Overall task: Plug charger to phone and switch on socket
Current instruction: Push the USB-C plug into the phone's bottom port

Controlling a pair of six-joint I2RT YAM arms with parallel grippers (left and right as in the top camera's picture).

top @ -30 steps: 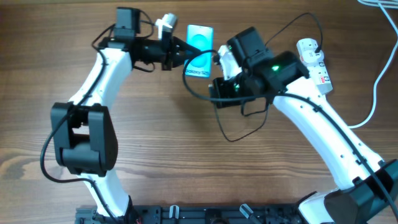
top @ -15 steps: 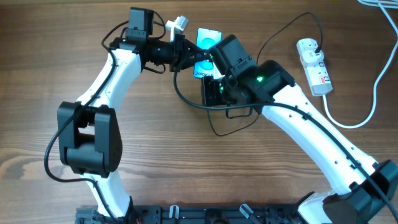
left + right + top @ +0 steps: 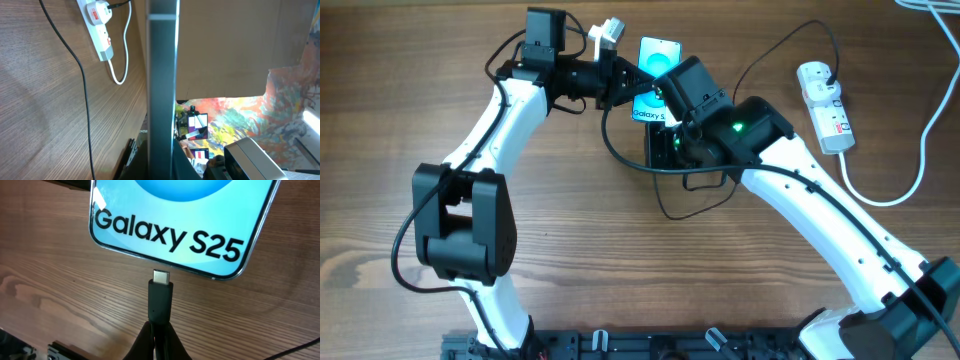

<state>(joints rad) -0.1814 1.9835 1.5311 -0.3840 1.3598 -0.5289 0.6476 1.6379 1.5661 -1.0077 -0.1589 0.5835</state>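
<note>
Right wrist: charger (image 3: 161,297) in right hand (image 3: 159,336), tip just beside phone (image 3: 175,220)

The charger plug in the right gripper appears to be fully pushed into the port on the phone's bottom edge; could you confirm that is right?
Not quite. The charger plug is in the right gripper, but it is not in the phone yet: the right wrist view shows its metal tip bare, just short of the bottom edge.
</note>
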